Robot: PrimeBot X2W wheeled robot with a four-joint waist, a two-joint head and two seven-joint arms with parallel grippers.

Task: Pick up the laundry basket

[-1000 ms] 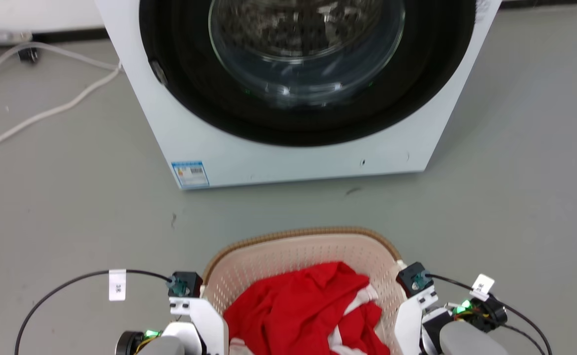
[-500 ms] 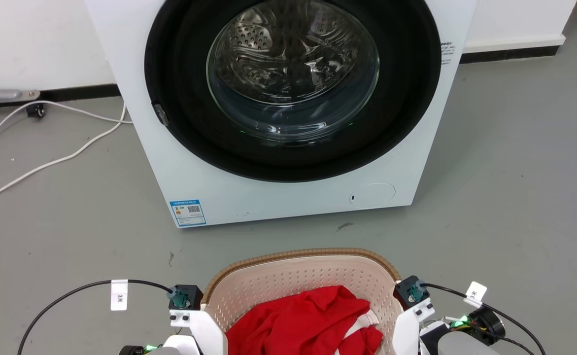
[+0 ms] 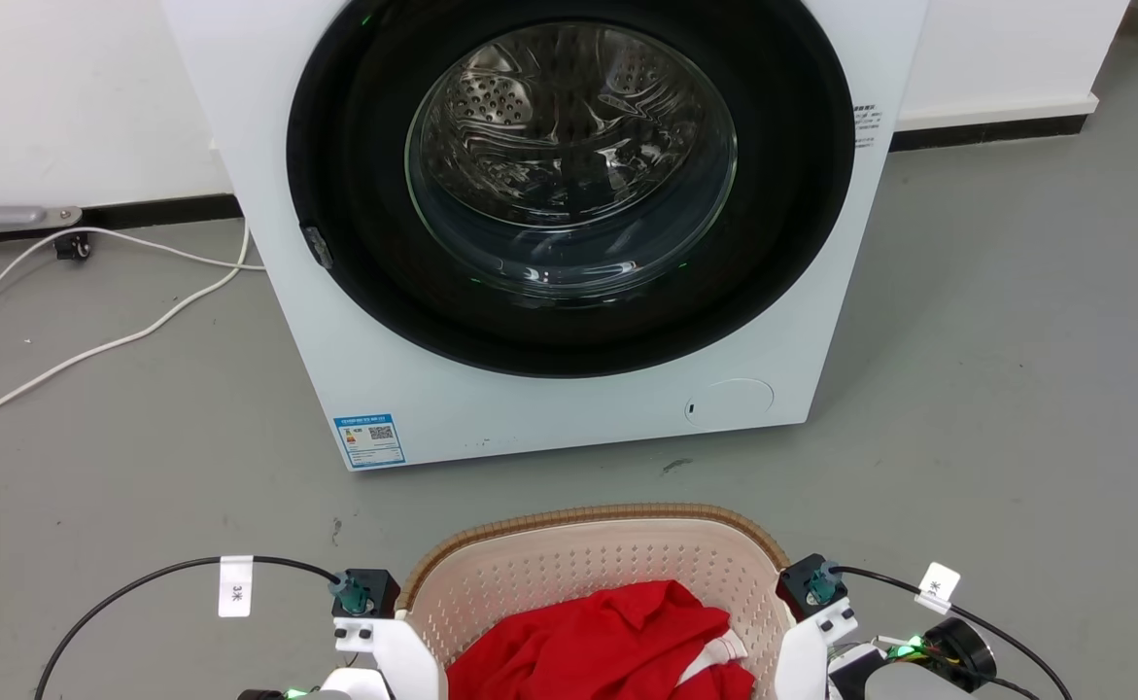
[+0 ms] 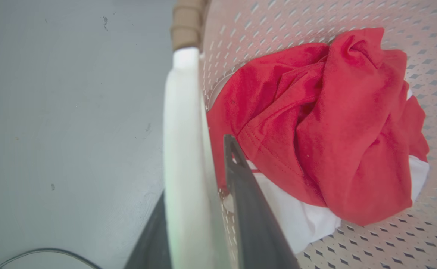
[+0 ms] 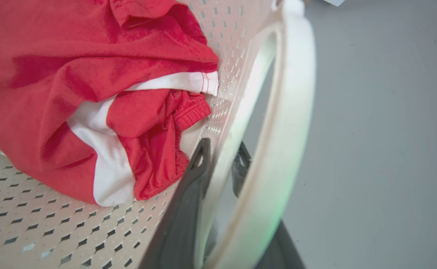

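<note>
The laundry basket (image 3: pixel 588 517) is cream perforated plastic with a brown woven-look rim, at the bottom middle of the head view between my two wrists. A red and white garment (image 3: pixel 607 637) lies in it. In the left wrist view my left gripper (image 4: pixel 196 157) is shut on the basket's white side handle (image 4: pixel 183 112), with one dark finger (image 4: pixel 240 179) inside the wall and the other mostly hidden behind the handle. In the right wrist view my right gripper (image 5: pixel 222 147) is shut on the other white handle (image 5: pixel 293 112), beside the garment (image 5: pixel 72 74).
A white front-loading washer (image 3: pixel 355 321) with its round glass door shut stands on the grey floor just beyond the basket. Pale cables (image 3: pixel 92 345) trail over the floor at the left. A white wall with a dark skirting (image 3: pixel 986 131) runs behind.
The head camera has tilted up, so the washer sits lower in the picture and the wall behind it shows. The basket stays between my two wrists, with both grips the same.
</note>
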